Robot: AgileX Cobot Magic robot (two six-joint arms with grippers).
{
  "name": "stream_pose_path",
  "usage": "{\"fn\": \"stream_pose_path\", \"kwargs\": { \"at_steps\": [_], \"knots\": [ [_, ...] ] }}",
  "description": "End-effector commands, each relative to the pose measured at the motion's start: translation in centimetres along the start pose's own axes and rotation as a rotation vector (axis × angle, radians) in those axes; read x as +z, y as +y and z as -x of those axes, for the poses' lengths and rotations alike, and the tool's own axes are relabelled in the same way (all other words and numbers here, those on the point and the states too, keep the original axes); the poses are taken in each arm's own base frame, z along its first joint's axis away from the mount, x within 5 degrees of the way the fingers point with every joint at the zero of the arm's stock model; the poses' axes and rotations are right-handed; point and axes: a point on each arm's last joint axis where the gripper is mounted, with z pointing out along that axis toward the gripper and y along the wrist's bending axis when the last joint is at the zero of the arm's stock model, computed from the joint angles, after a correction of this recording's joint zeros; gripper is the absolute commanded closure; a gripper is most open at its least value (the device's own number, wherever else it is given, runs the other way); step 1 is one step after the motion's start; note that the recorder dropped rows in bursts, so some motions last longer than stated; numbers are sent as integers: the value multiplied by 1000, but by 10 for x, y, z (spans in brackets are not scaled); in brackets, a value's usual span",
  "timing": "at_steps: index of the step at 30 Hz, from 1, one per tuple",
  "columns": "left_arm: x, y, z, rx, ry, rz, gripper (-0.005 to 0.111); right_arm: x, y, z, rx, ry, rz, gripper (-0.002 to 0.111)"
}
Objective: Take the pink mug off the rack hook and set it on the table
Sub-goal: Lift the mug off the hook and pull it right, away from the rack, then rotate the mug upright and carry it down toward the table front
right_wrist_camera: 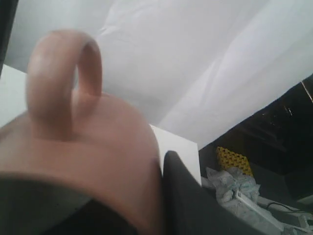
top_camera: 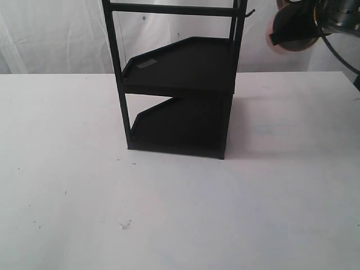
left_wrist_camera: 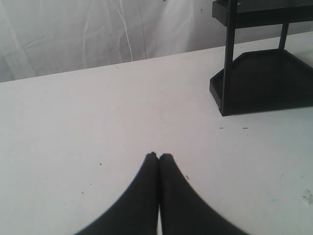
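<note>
The pink mug (top_camera: 284, 49) hangs in the air at the top right, to the right of the rack hook (top_camera: 249, 12) and clear of it. My right gripper (top_camera: 298, 28) is shut on the mug. In the right wrist view the pink mug (right_wrist_camera: 98, 147) fills the near field with its loop handle (right_wrist_camera: 63, 83) standing free, and one black finger (right_wrist_camera: 186, 196) presses its wall. The black rack (top_camera: 185, 73) stands mid-table (top_camera: 180, 214). My left gripper (left_wrist_camera: 159, 155) is shut on nothing, high over the table (left_wrist_camera: 98, 122), well apart from the rack (left_wrist_camera: 264, 78).
A white curtain (top_camera: 50, 34) hangs behind the table. Past the table's far edge (right_wrist_camera: 181, 147) lie a yellow object (right_wrist_camera: 234, 159) and crumpled pale clutter (right_wrist_camera: 230, 181). Small dark specks (top_camera: 125, 224) dot the tabletop near the front.
</note>
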Motion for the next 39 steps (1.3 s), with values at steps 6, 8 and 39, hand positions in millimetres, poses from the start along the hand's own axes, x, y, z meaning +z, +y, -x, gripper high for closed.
{"fn": "stream_pose_path", "kwargs": {
  "at_steps": [6,8,39],
  "knots": [
    [0,0,-1,-6,2,2,107,-8,-10,-5,-47,106,-15,108],
    [0,0,-1,-6,2,2,107,-8,-10,-9,-69,146,-15,108],
    [0,0,-1,-6,2,2,107,-61,15,-43,-302,525,537,108]
  ]
}}
